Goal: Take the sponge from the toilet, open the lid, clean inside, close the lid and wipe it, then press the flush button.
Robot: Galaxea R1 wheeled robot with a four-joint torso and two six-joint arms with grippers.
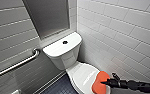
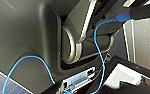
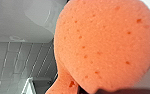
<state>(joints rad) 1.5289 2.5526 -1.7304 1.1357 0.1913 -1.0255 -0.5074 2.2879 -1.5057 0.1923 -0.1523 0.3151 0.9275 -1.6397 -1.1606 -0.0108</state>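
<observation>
The white toilet point(image 1: 66, 53) stands in the corner, its boxy tank at the back and the oval lid point(image 1: 84, 76) lying shut over the bowl. A dark round flush button point(image 1: 65, 42) sits in the middle of the tank top. My right gripper point(image 1: 104, 82) reaches in from the right and is shut on the orange-red sponge point(image 1: 99, 82), which rests against the lid's right front edge. Close up in the right wrist view, the sponge point(image 3: 103, 45) is porous and rounded. The left wrist view looks at the robot's own dark body and a blue cable point(image 2: 98, 45).
White tiled walls close in on the right point(image 1: 121, 35) and left. A metal grab bar point(image 1: 16, 65) runs along the left wall. A grey panel point(image 1: 49, 16) hangs behind the tank. Dark tiled floor point(image 1: 59, 86) lies left of the bowl.
</observation>
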